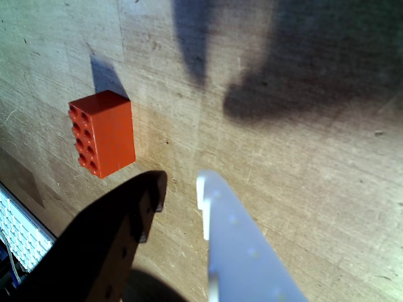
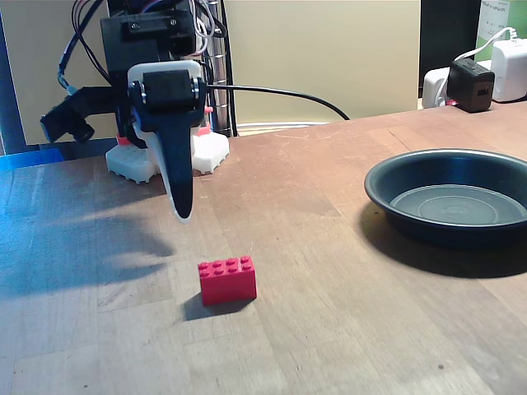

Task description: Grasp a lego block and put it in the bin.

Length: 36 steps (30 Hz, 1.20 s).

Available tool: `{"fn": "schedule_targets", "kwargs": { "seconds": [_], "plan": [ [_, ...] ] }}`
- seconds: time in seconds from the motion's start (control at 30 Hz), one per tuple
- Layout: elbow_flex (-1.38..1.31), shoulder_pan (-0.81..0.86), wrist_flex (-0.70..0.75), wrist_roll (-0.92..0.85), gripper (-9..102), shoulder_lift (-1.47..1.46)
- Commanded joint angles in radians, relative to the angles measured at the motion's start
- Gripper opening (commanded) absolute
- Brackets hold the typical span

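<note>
The lego block point(image 2: 227, 279), a small bright red brick with two rows of four studs, stands alone on the wooden table. In the wrist view the lego block point(image 1: 104, 132) lies up and to the left of my fingertips. My gripper point(image 2: 183, 212) hangs pointing down, above and a little behind-left of the block, not touching it. In the wrist view the gripper point(image 1: 181, 185) shows a dark finger point(image 1: 135, 214) and a white finger point(image 1: 233, 233) with bare table in the gap, so it is open and empty. The bin point(image 2: 412, 226), a shallow round dark pan, sits empty at the right.
The white robot base point(image 2: 136, 160) with cables stands at the back left. Chargers and plugs point(image 2: 473, 82) sit on the back right edge. A white gridded object point(image 1: 19, 229) shows at the wrist view's lower left. Bare table lies between block and bin.
</note>
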Motion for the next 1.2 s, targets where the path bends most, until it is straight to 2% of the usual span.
{"fn": "schedule_targets", "kwargs": {
  "seconds": [0.0,0.43,0.8,1.17],
  "plan": [
    [-0.012,-0.002,0.002,0.009,0,0.035],
    [-0.094,-0.005,0.021,0.0,0,-0.009],
    [-0.489,0.003,0.038,-0.002,0,-0.56],
    [-0.815,-0.011,0.081,-0.002,1,-0.974]
  ]
}}
